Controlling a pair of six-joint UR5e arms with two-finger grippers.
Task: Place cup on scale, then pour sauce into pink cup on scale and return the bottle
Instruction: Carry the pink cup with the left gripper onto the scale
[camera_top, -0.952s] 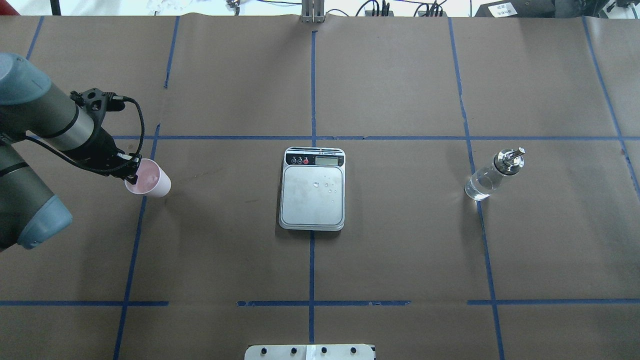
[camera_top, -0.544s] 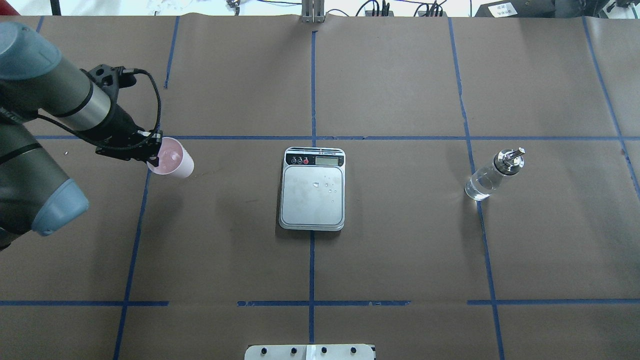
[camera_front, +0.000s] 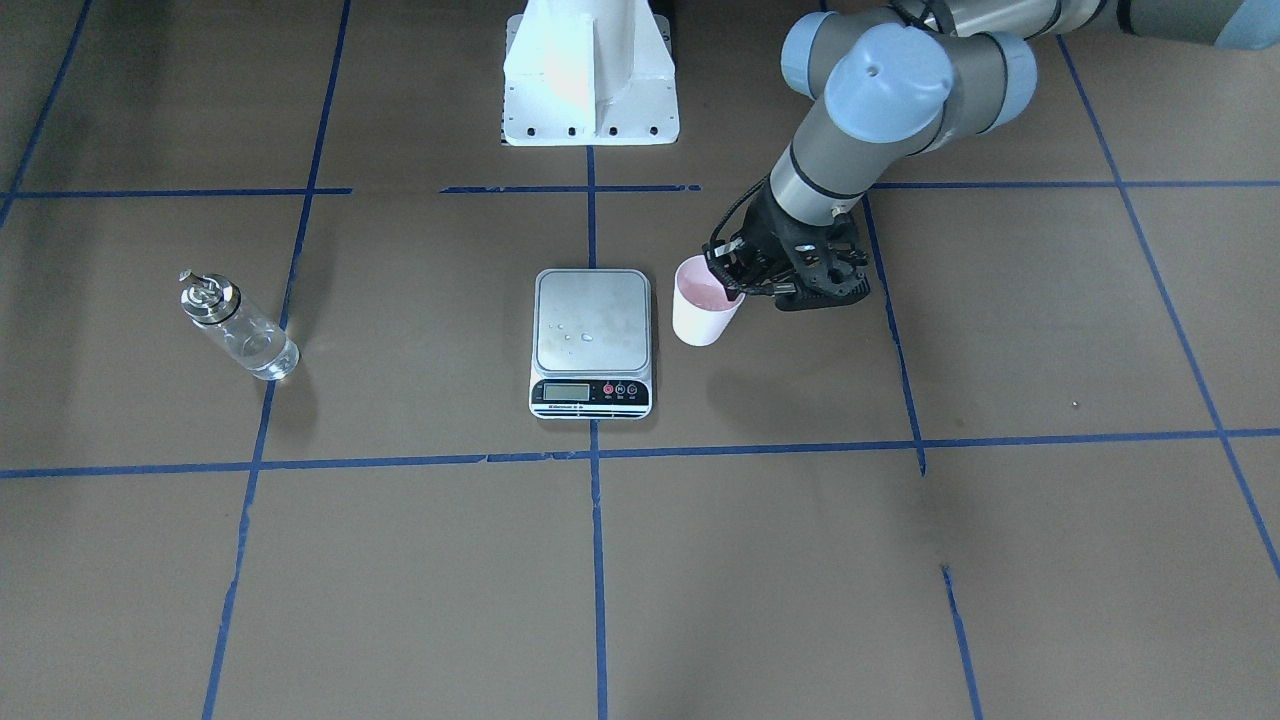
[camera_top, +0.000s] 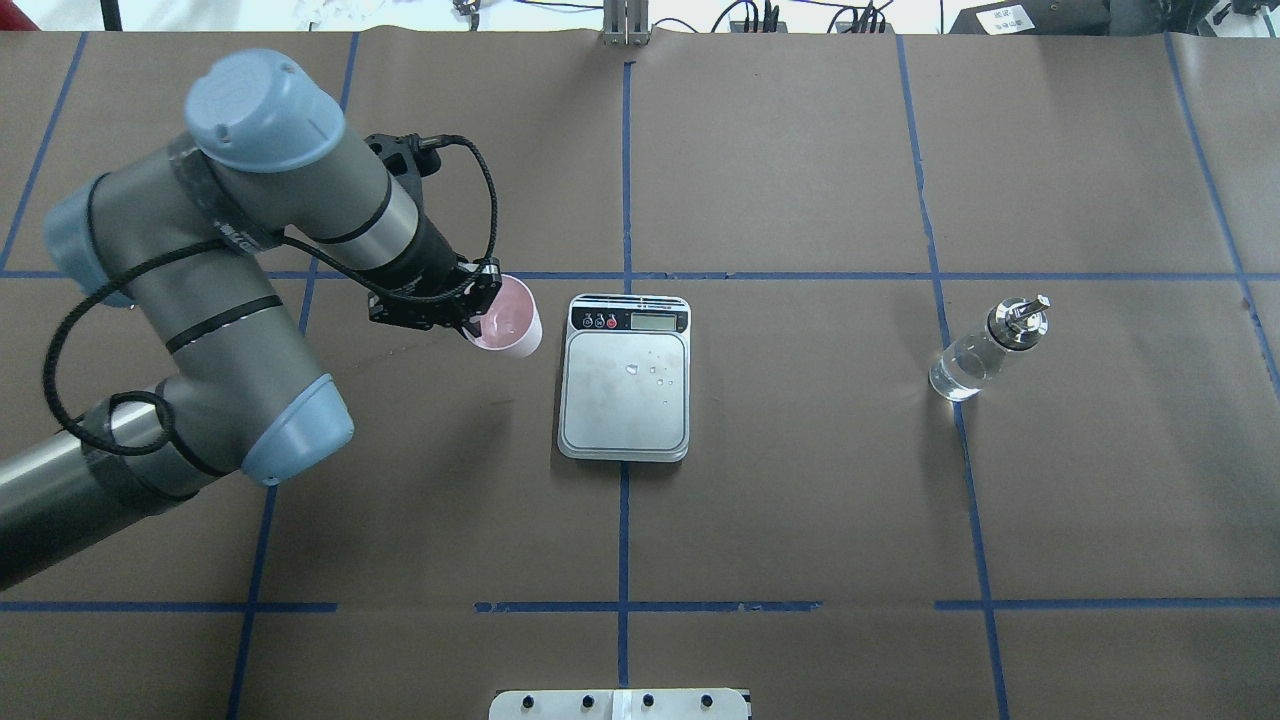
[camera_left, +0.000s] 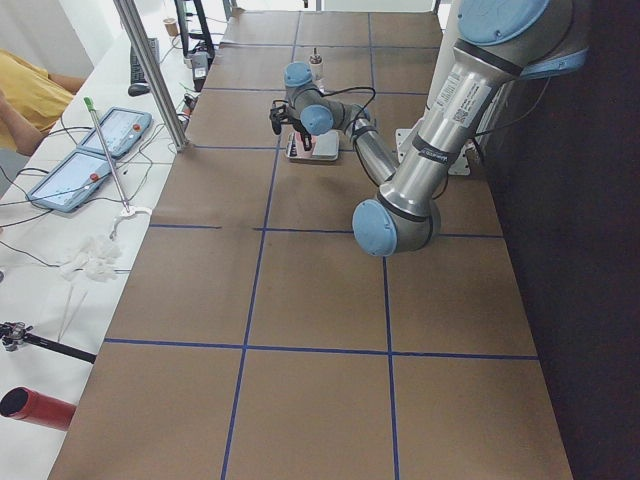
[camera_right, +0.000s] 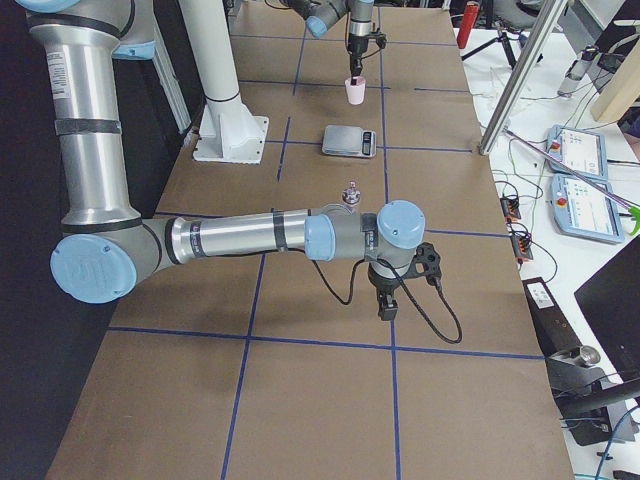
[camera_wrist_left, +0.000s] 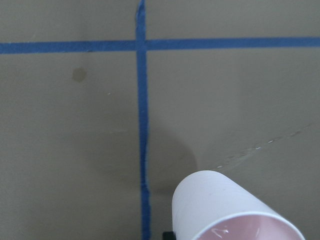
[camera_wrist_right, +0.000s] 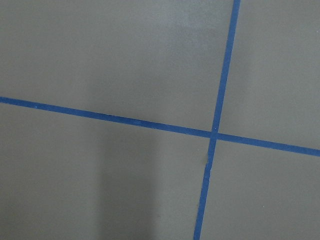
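My left gripper (camera_top: 476, 312) is shut on the rim of the pale pink cup (camera_top: 508, 325) and holds it upright above the table, just left of the scale (camera_top: 625, 400). In the front view the cup (camera_front: 703, 312) hangs beside the scale's (camera_front: 590, 300) right edge, with the gripper (camera_front: 733, 280) at its rim. The left wrist view shows the cup (camera_wrist_left: 225, 205) from above. Droplets lie on the steel platform. The glass bottle (camera_top: 980, 355) with clear sauce stands at the right. My right gripper (camera_right: 386, 308) shows only in the right side view, and I cannot tell whether it is open.
Brown paper with blue tape lines (camera_top: 625, 180) covers the table. The robot's white base (camera_front: 590, 75) stands on the near side of the scale. The right arm (camera_right: 250, 238) hangs well above the table, away from the bottle (camera_right: 351, 190). Tablets and cables lie beyond the table's far edge (camera_right: 585, 190).
My left arm has swung right with the cup in its gripper, from the table's left side to just beside the scale. The bottle and scale have not moved.
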